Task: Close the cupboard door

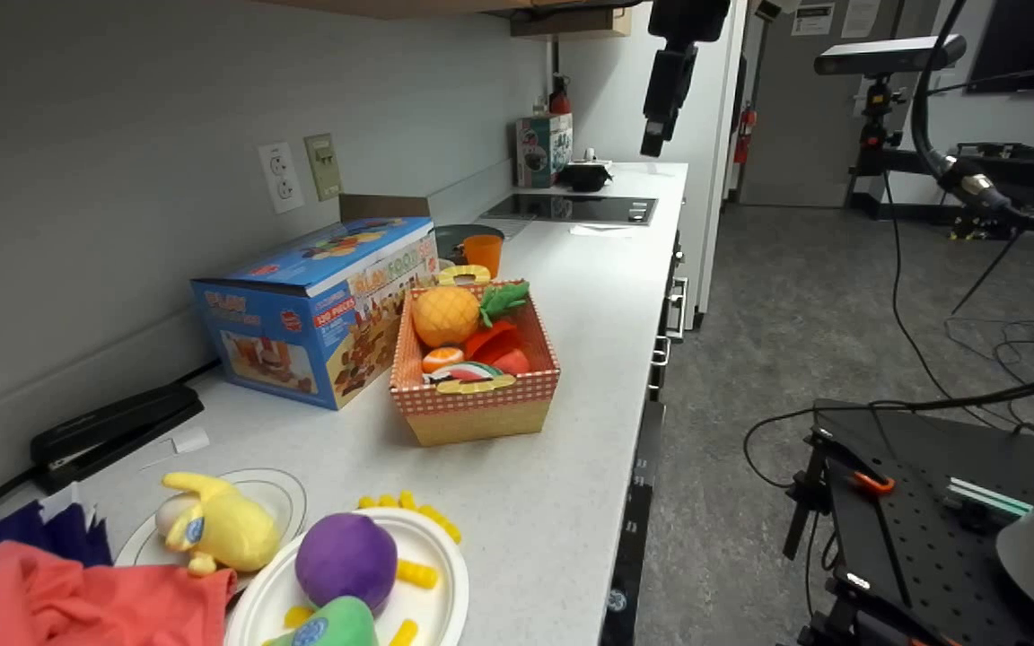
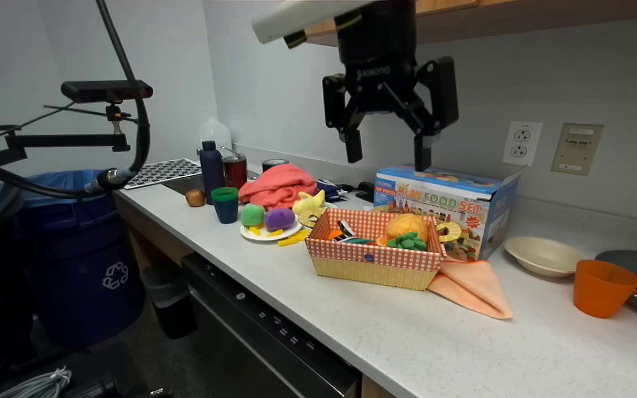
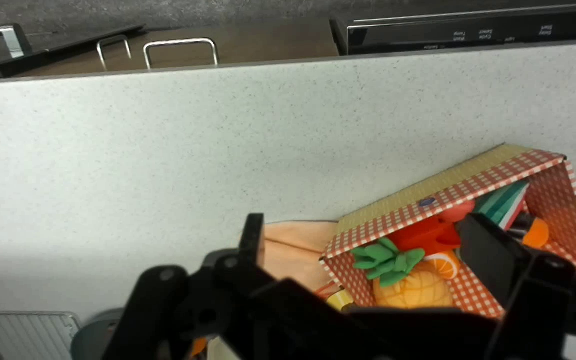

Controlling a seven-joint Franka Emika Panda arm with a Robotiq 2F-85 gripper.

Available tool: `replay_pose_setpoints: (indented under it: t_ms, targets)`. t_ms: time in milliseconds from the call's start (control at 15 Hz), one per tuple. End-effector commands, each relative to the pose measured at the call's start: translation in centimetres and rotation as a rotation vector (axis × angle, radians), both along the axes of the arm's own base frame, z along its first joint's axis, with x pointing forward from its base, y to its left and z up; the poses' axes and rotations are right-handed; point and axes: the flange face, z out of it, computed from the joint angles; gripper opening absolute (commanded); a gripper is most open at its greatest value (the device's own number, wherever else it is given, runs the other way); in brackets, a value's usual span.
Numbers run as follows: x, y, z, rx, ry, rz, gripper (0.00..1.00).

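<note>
Jaws: parted, released, higher than basket (image 2: 371, 272). Tall white panel (image 1: 611, 103): well apart from basket, an exterior view only. Peach cloth (image 3: 300, 240): beside basket, wrist view included.

Black angular gripper (image 1: 654, 139) hangs edge-on above the white counter (image 1: 589, 314); tall flat white panel (image 1: 616, 108) stands at the far end. Red-checked rectangular basket (image 1: 481, 420) sits mid-counter, holds an orange plush pineapple (image 1: 445, 316). Blue cardboard play-food box (image 1: 319, 309) just left. Near end: round purple plush toy (image 1: 346, 561) on white plate (image 1: 445, 601).
</note>
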Motion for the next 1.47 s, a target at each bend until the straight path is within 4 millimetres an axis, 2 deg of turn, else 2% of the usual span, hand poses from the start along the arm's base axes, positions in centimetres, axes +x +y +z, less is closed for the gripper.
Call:
replay_pose_setpoints:
  t_ms: [0,200,267,467,733,1000,1200,1400]
  targets:
    - [-3.9,-1.0,3.5,-0.030,-0.076,-0.102,1.00]
    - [-6.1,-2.0,5.4,-0.038,-0.152,-0.189,1.00]
    - [-4.2,-2.1,4.7,-0.026,-0.111,-0.138,1.00]
    - [-5.7,-2.4,5.6,-0.024,-0.141,-0.173,1.00]
    - [-5.8,-2.3,5.3,-0.022,-0.138,-0.177,1.00]
    - [-6.4,-3.5,8.5,-0.063,-0.233,-0.228,1.00]
    - [-8.0,-5.6,11.9,-0.089,-0.342,-0.302,1.00]
    - [-10.5,-8.4,14.7,-0.121,-0.437,-0.385,1.00]
